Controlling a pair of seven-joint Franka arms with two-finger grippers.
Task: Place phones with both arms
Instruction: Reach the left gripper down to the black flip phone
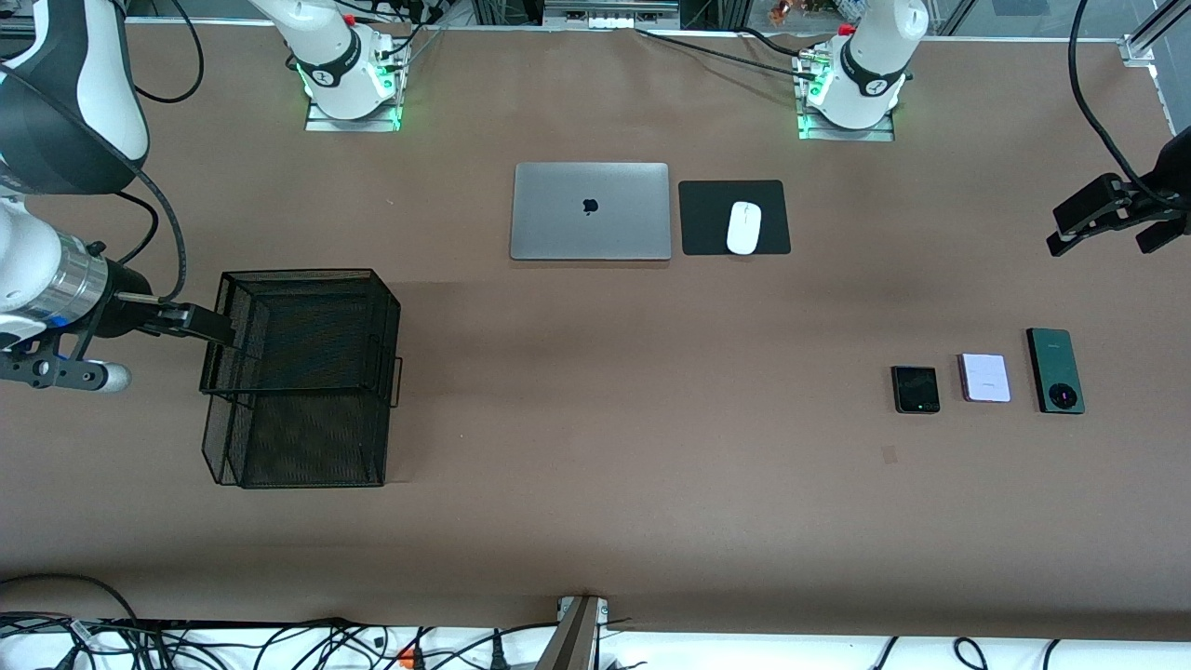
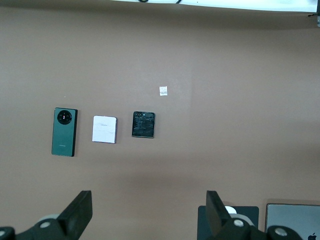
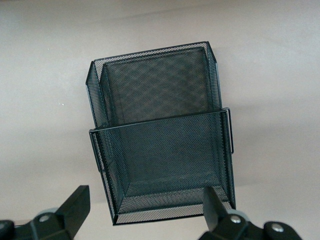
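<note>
Three phones lie flat in a row on the brown desk point(image 1: 595, 521), toward the left arm's end. The black phone point(image 1: 916, 389) is small and square. Just beside it, not touching, is the pale purple phone point(image 1: 984, 377). Next in the row, closest to the left arm's end of the desk, is the long green phone point(image 1: 1055, 369) with a round camera ring.

The left end effector point(image 1: 1112, 223) hangs up in the air over that end of the desk. Its fingers point(image 2: 80, 212) are spread wide and hold nothing.

The right end effector point(image 1: 200, 326) is up over the edge of a black wire basket point(image 1: 298, 381) at the right arm's end of the desk. Its fingers point(image 3: 75, 207) are spread wide too, with nothing in them.

Farther from the front camera, near the middle of the desk, a closed silver laptop point(image 1: 591, 211) lies. Beside it a white mouse point(image 1: 743, 227) sits on a black pad point(image 1: 707, 223).
</note>
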